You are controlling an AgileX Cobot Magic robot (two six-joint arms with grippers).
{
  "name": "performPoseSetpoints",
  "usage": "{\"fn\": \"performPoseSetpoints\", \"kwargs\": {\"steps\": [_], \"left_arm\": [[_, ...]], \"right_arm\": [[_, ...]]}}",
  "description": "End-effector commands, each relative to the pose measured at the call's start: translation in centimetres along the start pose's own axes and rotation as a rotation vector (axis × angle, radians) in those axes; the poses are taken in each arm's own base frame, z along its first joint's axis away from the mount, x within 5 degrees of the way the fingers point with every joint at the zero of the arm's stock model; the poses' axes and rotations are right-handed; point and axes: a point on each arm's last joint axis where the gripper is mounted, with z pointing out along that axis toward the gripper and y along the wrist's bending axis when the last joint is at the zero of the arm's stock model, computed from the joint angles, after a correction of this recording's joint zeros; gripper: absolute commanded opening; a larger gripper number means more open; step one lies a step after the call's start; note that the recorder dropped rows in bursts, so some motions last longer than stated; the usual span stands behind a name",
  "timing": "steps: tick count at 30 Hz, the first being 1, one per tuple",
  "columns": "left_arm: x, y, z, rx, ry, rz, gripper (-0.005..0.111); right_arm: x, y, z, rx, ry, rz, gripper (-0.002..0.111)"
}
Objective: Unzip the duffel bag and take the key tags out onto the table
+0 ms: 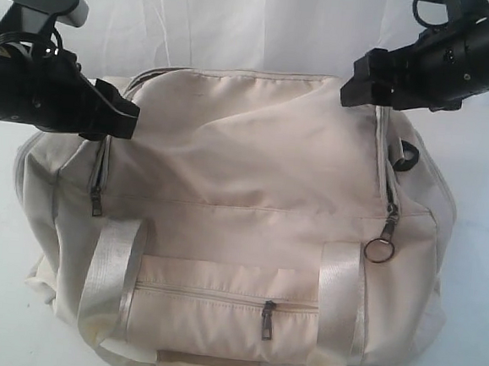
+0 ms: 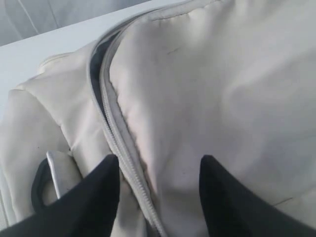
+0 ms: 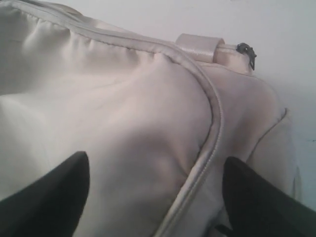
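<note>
I have the bag (image 1: 244, 191) sitting on the table (image 1: 485, 253) with both arms over its top corners, one above each zip run, ready to pull the unzipped flap open. The left pincer (image 2: 158, 160) is spread wide astride the zip track (image 2: 116, 133), holding nothing. The right pincer (image 3: 155, 163) gapes equally wide across the bag's seam (image 3: 215, 123), empty. The key tags are out of sight, presumably inside the bag.

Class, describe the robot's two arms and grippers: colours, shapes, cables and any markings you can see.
Both arms are black and chunky. The left arm carries a grey-and-black bracket with two screws. The right arm shows small pale screw dots and looping black cables. The left gripper and right gripper have matte black fingers tapering to points. No lettering shows.
</note>
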Motion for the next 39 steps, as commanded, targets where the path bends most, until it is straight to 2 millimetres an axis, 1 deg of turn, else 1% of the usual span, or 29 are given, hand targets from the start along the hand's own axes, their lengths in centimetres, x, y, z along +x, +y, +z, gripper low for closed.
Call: {"fn": "performPoseSetpoints", "kwargs": {"steps": [1, 5, 8, 11, 17, 20, 21, 22, 23, 24, 25, 26, 27, 28, 29, 30, 31, 32, 33, 34, 35, 36, 39], "left_arm": [[-0.2, 0.0, -0.3, 0.005, -0.005, -0.003, 0.054], [-0.2, 0.0, -0.3, 0.005, -0.005, -0.003, 0.054], [-0.2, 0.0, -0.3, 0.005, -0.005, 0.000, 0.054], [-0.2, 0.0, -0.3, 0.005, -0.005, 0.000, 0.054], [-0.2, 0.0, -0.3, 0.005, -0.005, 0.000, 0.054], [-0.2, 0.0, -0.3, 0.005, -0.005, 0.000, 0.054], [-0.2, 0.0, -0.3, 0.005, -0.005, 0.000, 0.054], [-0.2, -0.1, -0.3, 0.007, -0.003, 0.000, 0.054], [-0.4, -0.2, -0.7, 0.019, -0.001, 0.005, 0.054], [-0.7, -0.3, -1.0, 0.029, 0.000, 0.013, 0.054], [-1.7, -0.6, -2.2, 0.048, -0.018, 0.030, 0.054], [-2.1, -0.7, -2.9, 0.056, -0.027, 0.041, 0.054], [-3.2, -1.0, -4.6, 0.065, -0.044, 0.088, 0.054], [-3.7, -1.1, -5.3, 0.066, -0.058, 0.104, 0.054], [-4.5, -1.3, -6.9, 0.073, -0.092, 0.110, 0.054], [-4.7, -1.4, -7.6, 0.076, -0.105, 0.114, 0.054], [-5.1, -1.6, -8.8, 0.085, -0.122, 0.123, 0.054], [-5.2, -1.8, -9.4, 0.096, -0.119, 0.124, 0.054], [-5.1, -1.9, -9.7, 0.102, -0.115, 0.124, 0.054], [-4.9, -2.0, -9.9, 0.113, -0.096, 0.125, 0.054], [-4.7, -2.1, -9.9, 0.123, -0.076, 0.126, 0.054], [-4.5, -2.2, -9.8, 0.139, -0.044, 0.129, 0.054], [-4.0, -2.3, -9.4, 0.158, 0.004, 0.129, 0.054]], "right_arm": [[0.1, -0.7, 1.0, -0.001, 0.024, 0.033, 0.069], [0.1, -0.4, 1.8, -0.068, 0.017, 0.080, 0.067], [-0.1, -0.1, 1.8, -0.100, -0.003, 0.081, 0.062], [-0.1, -0.1, 1.8, -0.101, -0.003, 0.083, 0.053], [-0.1, -0.1, 1.8, -0.096, -0.010, 0.083, 0.029], [-0.1, -0.1, 1.8, -0.099, -0.007, 0.072, 0.016], [0.0, 0.1, 1.7, -0.119, 0.007, 0.048, 0.008], [0.1, 0.4, 1.5, -0.141, 0.019, 0.016, 0.002], [0.4, 1.4, 0.7, -0.233, 0.048, -0.033, 0.000], [0.4, 2.0, 0.3, -0.276, 0.054, -0.044, 0.000], [0.6, 3.2, -1.1, -0.363, 0.066, -0.066, 0.000], [0.7, 3.8, -1.9, -0.390, 0.073, -0.083, 0.000], [1.0, 5.2, -3.4, -0.437, 0.088, -0.122, 0.000], [1.2, 5.8, -4.0, -0.451, 0.090, -0.137, 0.000], [1.9, 7.2, -5.2, -0.487, 0.095, -0.172, 0.000], [2.3, 7.8, -5.7, -0.504, 0.104, -0.186, 0.000], [3.7, 9.2, -6.5, -0.558, 0.149, -0.218, 0.000], [5.2, 10.4, -7.0, -0.603, 0.196, -0.243, 0.000], [6.4, 10.9, -7.1, -0.624, 0.228, -0.254, 0.000], [8.2, 11.5, -7.0, -0.642, 0.277, -0.263, 0.000], [9.4, 11.7, -7.0, -0.648, 0.312, -0.273, 0.000], [11.0, 12.0, -6.9, -0.651, 0.369, -0.296, 0.000], [15.0, 11.5, -5.9, -0.623, 0.521, -0.332, 0.000]]}}
